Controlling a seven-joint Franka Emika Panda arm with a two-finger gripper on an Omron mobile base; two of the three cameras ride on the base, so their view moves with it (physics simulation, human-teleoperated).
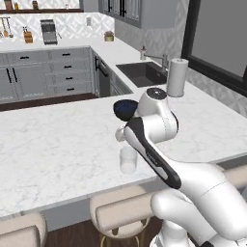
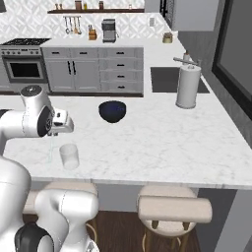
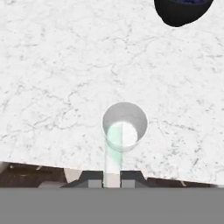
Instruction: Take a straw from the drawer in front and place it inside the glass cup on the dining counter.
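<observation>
A clear glass cup (image 1: 128, 160) (image 2: 69, 156) (image 3: 124, 126) stands upright near the front edge of the white marble dining counter (image 1: 58, 144) (image 2: 162, 142) (image 3: 52, 65). My gripper (image 2: 55, 132) (image 3: 112, 180) hovers just above and beside it, shut on a pale greenish straw (image 2: 50, 147) (image 3: 114, 151) that hangs straight down. In the hand view the straw's far end overlaps the cup's mouth. In the right base view the straw hangs slightly left of the cup, apart from it. The drawer is out of view.
A dark blue bowl (image 1: 125, 109) (image 2: 112, 111) (image 3: 181, 11) sits behind the cup. A paper towel roll (image 1: 177, 77) (image 2: 188, 87) stands by the sink (image 1: 142, 73) (image 2: 172, 78). Padded stools (image 1: 120, 212) (image 2: 174, 209) line the counter's front edge.
</observation>
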